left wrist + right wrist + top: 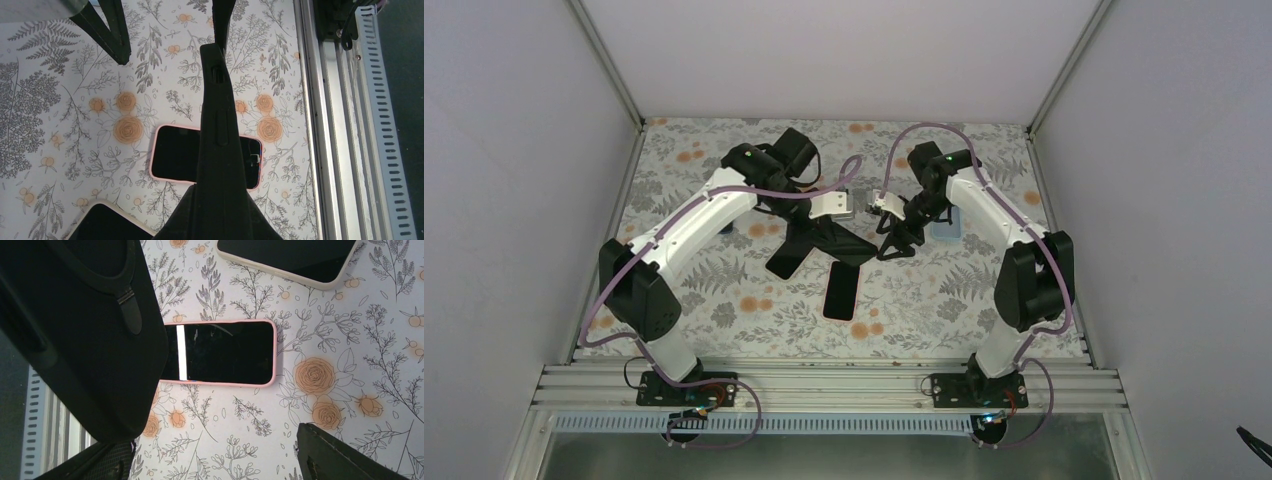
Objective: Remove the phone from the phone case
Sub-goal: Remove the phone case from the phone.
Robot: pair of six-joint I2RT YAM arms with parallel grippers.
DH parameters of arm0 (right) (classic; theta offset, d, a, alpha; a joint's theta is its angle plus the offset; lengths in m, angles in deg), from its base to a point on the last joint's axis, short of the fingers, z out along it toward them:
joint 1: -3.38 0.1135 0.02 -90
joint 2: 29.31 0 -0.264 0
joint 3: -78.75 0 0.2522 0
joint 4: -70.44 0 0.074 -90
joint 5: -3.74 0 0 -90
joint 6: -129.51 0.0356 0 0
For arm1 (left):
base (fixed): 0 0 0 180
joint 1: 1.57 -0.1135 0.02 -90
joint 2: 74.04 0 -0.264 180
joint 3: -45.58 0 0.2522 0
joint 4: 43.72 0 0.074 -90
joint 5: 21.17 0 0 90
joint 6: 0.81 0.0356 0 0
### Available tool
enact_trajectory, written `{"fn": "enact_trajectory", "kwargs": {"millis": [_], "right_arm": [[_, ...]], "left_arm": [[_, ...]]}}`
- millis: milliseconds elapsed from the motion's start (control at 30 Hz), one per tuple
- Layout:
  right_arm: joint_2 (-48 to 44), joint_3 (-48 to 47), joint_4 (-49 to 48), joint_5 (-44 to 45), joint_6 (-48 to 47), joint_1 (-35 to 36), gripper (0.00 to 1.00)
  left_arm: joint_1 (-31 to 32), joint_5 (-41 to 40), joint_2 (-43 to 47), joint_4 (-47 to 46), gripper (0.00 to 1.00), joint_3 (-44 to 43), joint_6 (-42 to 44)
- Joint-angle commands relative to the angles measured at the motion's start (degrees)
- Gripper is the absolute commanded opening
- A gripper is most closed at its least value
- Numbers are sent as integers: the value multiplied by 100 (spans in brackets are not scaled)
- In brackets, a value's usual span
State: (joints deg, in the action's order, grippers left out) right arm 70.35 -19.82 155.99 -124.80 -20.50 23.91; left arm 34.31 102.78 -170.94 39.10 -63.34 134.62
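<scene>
My left gripper (824, 238) is shut on a black phone case (218, 110), held above the table. The left wrist view shows the case edge-on, with its side buttons. In the right wrist view the same black case (75, 325) fills the left side. Whether the phone is inside it cannot be seen. My right gripper (210, 450) hangs open just to the right of the case, with nothing between its fingers (345, 457). From above, the right gripper (894, 245) is close beside the left one.
A phone in a pink case (172, 160) lies screen-up on the floral tablecloth under both grippers. A phone in a cream case (285, 262) lies beside it. A light-blue case (945, 226) sits under the right arm. The aluminium rail (320, 125) marks the near table edge.
</scene>
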Motion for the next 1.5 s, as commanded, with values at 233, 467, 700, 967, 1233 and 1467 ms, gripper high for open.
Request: {"fn": "enact_trajectory", "kwargs": {"millis": [233,467,700,967,1233,1467], "right_arm": [[126,-220,-298,-128,104,-23,80],[59,-395,-591,-161,444,-22,79],[-2,-398,-1561,259,1130,-23,80],[209,-625,-2372,453,1662,-23,81],[388,-1090,-1055,-1252,713,248,84],[187,-970,-969,-2005,859,1249,81]], "left_arm": [[62,449,-64,-18,2,-229,36],[106,577,-106,-24,2,-241,50],[195,1130,-300,515,2,-446,366],[253,1807,-337,872,2,-515,721],[257,1678,-412,-140,2,-413,150],[45,1216,-742,-1334,2,-991,-828]]}}
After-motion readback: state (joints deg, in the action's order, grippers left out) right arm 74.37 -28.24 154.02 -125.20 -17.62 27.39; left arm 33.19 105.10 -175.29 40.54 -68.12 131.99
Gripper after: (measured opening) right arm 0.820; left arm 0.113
